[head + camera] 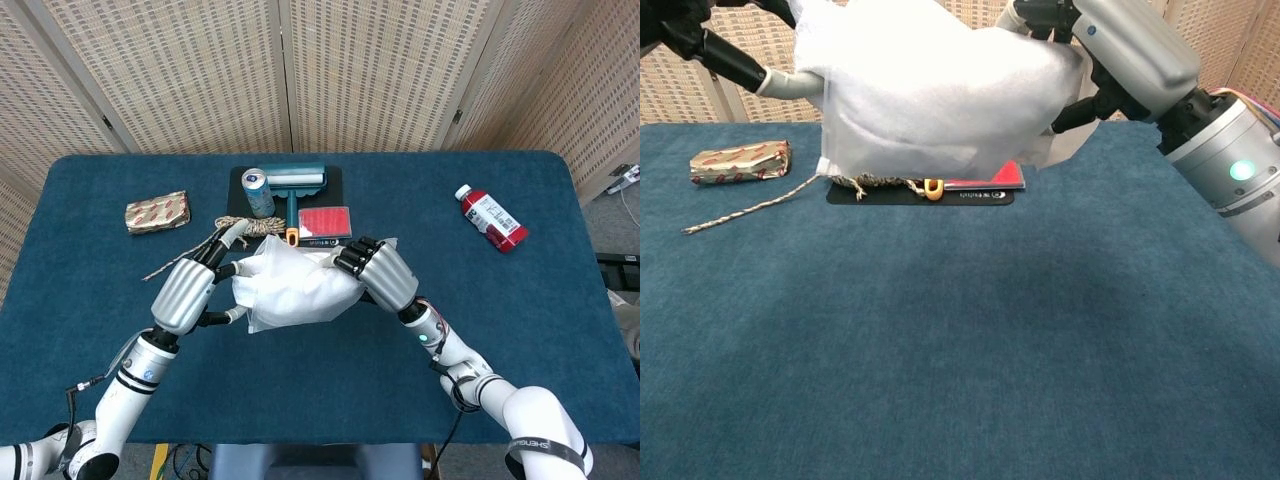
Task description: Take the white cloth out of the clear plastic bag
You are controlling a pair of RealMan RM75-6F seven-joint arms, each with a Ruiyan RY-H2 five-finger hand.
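A clear plastic bag [290, 291] stuffed with a white cloth [940, 95] hangs in the air above the blue table, held between both hands. My left hand [186, 289] grips the cloth's end at the bag's mouth, its fingertips tucked against the plastic. On the right end my right hand [381, 275] clasps the bag, fingers curled over it. In the chest view the bag [860, 150] fills the upper middle, with my right hand [1130, 50] at its right and only dark fingers of my left hand [710, 45] showing at the top left. The cloth is still partly inside the bag.
Behind the bag lie a black mat [240, 180] with a teal lint roller [297, 182], a soda can [258, 191], a red card pack [325, 221] and coiled twine [235, 225]. A wrapped packet [157, 211] sits far left, a red drink bottle [491, 217] far right.
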